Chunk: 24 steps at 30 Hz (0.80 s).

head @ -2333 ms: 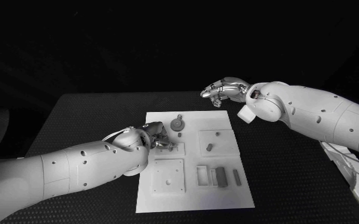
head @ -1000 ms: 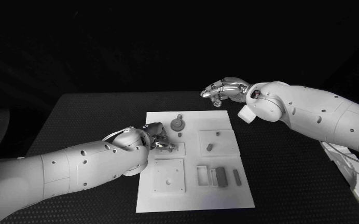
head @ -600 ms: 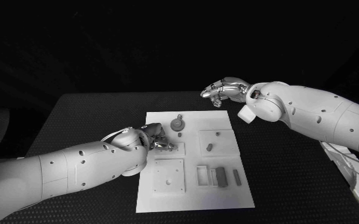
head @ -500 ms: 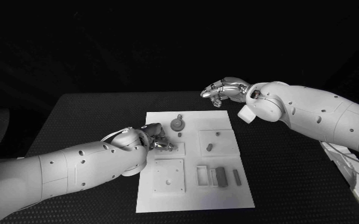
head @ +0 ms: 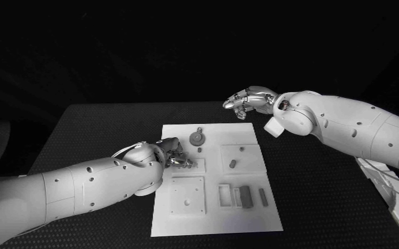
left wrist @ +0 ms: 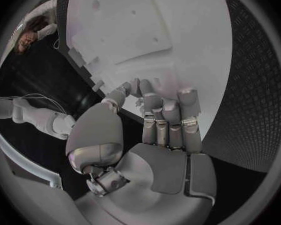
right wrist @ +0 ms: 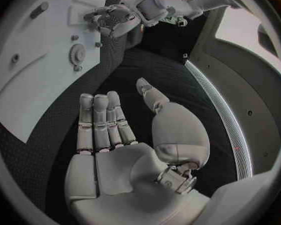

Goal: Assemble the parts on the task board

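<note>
Left hand (head: pixel 170 154): fingers curled down at the left edge of the white rectangular task board (head: pixel 249 217); grip not discernible
Right hand (head: pixel 247 100): spread, empty, hovering beyond the far edge
Progress: small grey parts (head: pixel 245 196) lie loose; assembly mostly outstanding

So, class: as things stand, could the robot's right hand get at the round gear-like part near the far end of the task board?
Probably yes. The right hand hovers open just beyond the task board, and nothing lies between it and the gear-like part. The left hand works nearer, beside it.
</note>
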Available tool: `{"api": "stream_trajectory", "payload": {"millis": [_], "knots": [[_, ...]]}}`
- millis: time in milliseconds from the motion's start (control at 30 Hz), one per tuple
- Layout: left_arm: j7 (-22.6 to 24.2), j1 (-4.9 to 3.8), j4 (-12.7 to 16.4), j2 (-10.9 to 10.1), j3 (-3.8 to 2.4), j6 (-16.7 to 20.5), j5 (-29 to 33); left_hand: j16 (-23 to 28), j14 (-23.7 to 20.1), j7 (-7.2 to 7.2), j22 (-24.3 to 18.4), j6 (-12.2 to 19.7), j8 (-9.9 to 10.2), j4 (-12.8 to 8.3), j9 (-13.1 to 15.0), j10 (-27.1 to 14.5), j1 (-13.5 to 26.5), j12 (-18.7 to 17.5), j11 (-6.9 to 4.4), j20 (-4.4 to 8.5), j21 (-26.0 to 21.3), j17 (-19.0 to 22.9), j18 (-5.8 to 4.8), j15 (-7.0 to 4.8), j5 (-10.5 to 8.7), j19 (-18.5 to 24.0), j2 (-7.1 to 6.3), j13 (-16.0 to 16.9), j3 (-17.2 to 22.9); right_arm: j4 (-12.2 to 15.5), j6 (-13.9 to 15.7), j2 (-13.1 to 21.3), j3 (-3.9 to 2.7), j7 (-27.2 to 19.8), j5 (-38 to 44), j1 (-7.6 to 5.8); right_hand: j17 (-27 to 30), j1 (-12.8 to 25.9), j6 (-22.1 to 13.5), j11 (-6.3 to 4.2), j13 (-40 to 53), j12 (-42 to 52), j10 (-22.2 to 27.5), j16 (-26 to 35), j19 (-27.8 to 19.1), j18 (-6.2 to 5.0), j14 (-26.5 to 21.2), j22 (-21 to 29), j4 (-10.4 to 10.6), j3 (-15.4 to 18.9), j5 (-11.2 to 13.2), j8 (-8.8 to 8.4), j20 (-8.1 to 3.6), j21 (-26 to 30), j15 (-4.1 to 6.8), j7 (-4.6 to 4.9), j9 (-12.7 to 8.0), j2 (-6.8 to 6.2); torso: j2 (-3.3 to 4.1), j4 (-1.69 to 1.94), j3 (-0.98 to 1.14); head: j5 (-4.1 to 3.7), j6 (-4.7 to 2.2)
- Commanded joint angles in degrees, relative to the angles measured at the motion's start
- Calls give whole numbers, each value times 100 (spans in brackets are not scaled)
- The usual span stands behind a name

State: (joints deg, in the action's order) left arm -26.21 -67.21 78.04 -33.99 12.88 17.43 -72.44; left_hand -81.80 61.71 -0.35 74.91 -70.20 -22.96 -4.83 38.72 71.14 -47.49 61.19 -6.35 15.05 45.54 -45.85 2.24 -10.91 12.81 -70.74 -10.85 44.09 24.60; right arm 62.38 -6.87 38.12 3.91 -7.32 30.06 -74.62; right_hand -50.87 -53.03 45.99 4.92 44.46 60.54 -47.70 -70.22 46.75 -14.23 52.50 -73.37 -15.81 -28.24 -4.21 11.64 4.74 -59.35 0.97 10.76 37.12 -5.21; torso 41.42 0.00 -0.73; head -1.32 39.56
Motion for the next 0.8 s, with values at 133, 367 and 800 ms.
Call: {"api": "stream_trajectory", "payload": {"millis": [133, 367, 800], "knots": [[40, 4, -1, 3, -4, -39, 126, 3, -40, 16, 105, 44, 6, -32, -9, -36, 46, -8, 2, 59, -13, -3, 175, -17, 23, 38, 42, 4, -39, 4, -83, 1, -3, -30, 32, 5, 8, 58, -2, -8, -9, 35, 36, -37, 22, -77, -23, -5, 34, 15, 32, -13, 30, 29, -1, 30, -10, 12, 0, 0, 0, 1, -1], [40, 4, 10, -17, -20, -100, 230, 13, -43, 17, 91, 53, 28, 131, -25, -40, 217, -19, 2, 67, -37, 5, 188, -25, -112, 39, -110, -2, -32, 1, -82, 2, -3, -29, 33, 6, 10, 59, -2, -8, -11, 36, 36, -38, 22, -77, -23, -5, 34, 15, 32, -13, 30, 29, -1, 30, -10, 11, 1, -5, 1, 1, -2], [-74, -1, -57, 7, -35, -461, 406, 13, -98, 47, 103, 128, 79, 358, -42, -94, 412, -25, 30, 67, -58, 0, 196, -22, -129, 90, -41, 9, -47, 0, -77, 0, -3, -24, 35, 7, 13, 60, -3, -8, -15, 39, 37, -40, 22, -77, -24, -6, 35, 14, 32, -14, 29, 30, -1, 30, -11, 8, 3, -7, 4, 1, 1]]}}
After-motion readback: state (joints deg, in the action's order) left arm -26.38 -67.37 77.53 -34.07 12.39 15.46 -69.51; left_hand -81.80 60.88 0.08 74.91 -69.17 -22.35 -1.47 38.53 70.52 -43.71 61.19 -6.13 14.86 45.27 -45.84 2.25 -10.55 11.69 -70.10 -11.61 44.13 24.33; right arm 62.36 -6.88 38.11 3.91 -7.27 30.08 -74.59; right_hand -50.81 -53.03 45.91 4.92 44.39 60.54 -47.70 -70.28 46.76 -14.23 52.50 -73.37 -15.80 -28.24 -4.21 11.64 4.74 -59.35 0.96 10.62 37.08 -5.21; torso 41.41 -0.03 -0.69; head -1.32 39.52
